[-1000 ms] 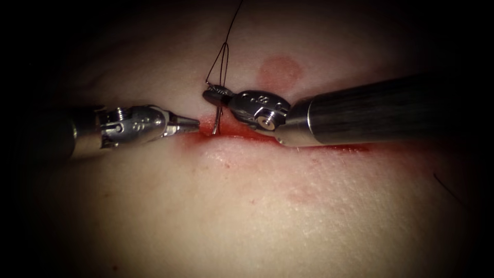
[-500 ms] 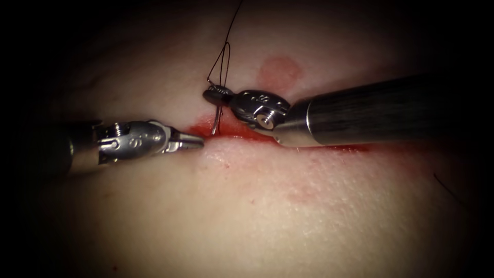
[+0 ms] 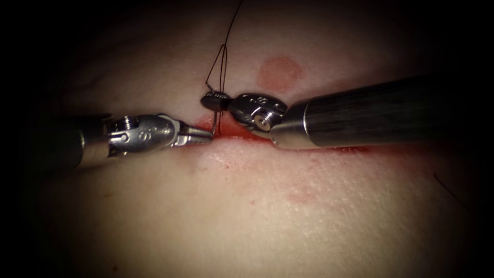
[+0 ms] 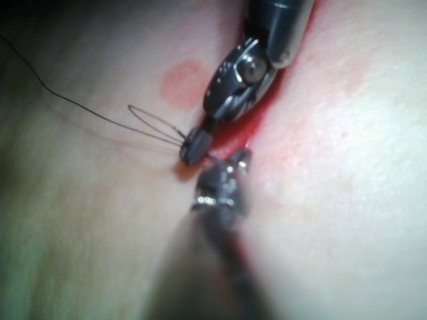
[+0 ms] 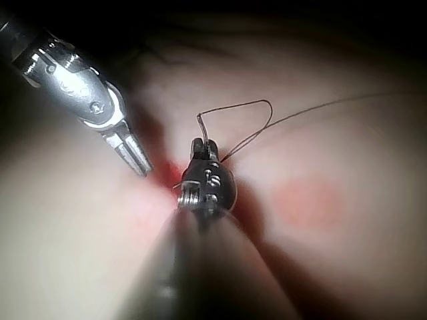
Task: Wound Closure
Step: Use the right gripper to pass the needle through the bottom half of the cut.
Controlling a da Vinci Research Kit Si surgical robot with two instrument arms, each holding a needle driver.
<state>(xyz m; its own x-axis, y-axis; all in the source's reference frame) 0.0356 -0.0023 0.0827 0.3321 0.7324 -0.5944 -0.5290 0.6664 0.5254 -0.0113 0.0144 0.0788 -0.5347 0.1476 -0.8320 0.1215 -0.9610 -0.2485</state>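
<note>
Left pincer now beside needle

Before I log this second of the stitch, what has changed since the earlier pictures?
The left hand moved right along the cut until its tip reached the needle; whether it grips is unclear. The right hand stayed shut on the needle's upper part, its lower end in the cut, the thread still looped above.

Two dark, brushed-metal shafts — shiny silver wristed tool heads with round pivot screws, stamped digits, slim tapered jaws.
</note>
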